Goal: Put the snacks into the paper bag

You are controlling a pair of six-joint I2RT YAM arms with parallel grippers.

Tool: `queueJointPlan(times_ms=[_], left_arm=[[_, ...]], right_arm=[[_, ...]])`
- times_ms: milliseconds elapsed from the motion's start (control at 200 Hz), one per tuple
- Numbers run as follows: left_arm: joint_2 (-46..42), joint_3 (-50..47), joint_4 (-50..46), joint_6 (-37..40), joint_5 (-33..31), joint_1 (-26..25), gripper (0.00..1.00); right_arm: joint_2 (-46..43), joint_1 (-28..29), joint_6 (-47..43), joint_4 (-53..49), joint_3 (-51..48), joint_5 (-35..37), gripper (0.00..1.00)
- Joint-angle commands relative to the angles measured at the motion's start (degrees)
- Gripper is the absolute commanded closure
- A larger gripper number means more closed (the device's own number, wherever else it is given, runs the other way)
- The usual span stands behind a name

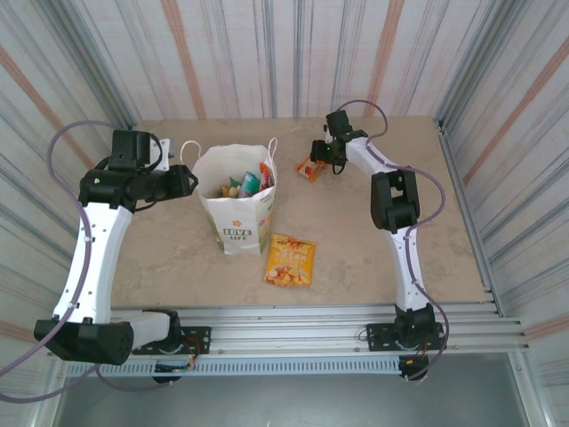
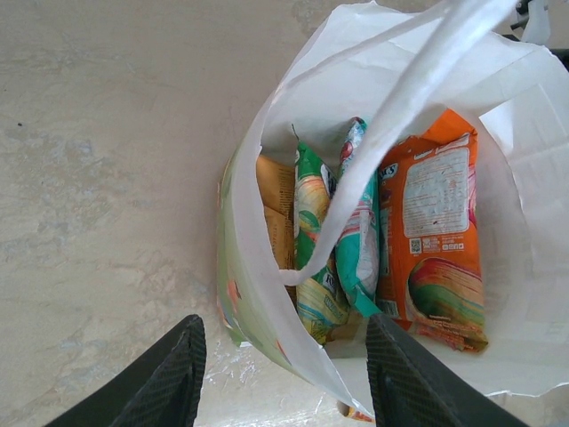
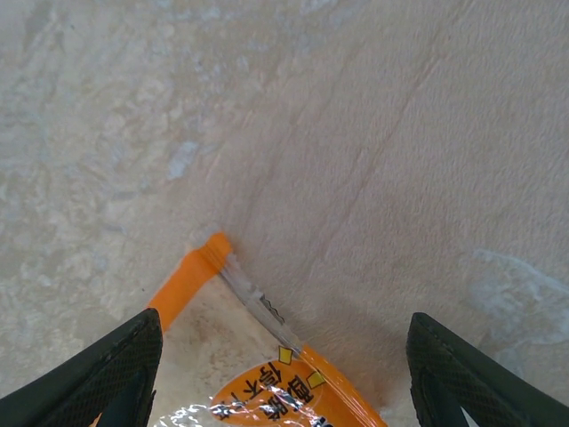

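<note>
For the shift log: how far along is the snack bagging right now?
Done: several packets stand inside the bag. In hand: the right tool is open over an orange packet on the table, not gripped yet; the left tool is open by the bag's rim. Left: that packet and a yellow packet in front of the bag.

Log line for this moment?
left jaws open above paper bag | right jaws open over orange packet | yellow packet on table | other packets bagged
</note>
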Motion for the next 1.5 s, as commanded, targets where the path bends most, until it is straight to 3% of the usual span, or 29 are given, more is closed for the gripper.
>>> queueJointPlan(times_ms=[0, 170, 371, 591, 997, 1303, 1498], left_arm=[[0.0, 1.4, 1.3, 0.0, 0.0, 0.6, 0.48], [-0.3, 1.1, 1.4, -0.3, -0.2, 0.6, 0.48], [-0.5, 1.0, 1.6, -0.3, 0.0, 0.6, 0.48], [-1.0, 0.2, 1.7, -0.2, 0.1, 0.6, 0.48], [-3.5, -1.2, 2.3, -0.5, 1.3, 0.6, 0.48], [-6.3, -2.1, 3.2, -0.6, 3.3, 0.6, 0.48], [-7.8, -3.4, 5.6, 1.4, 8.5, 0.6, 0.48]], right_arm=[[1.3, 0.3, 0.0, -3.2, 1.8, -0.7, 0.27], [1.3, 2.0, -2.9, -7.3, 1.7, 6.0, 0.29], [2.1, 3.1, -2.4, -11.1, 1.3, 6.4, 0.37], [0.2, 4.4, -2.1, -11.8, -3.1, 9.3, 0.63], [-10.4, 4.4, -4.2, -5.8, -16.1, 11.4, 0.99], [-24.2, 4.5, -4.4, -0.5, -31.2, 11.1, 1.0], [-36.3, 5.3, -8.6, 4.3, -41.8, 10.5, 1.0]])
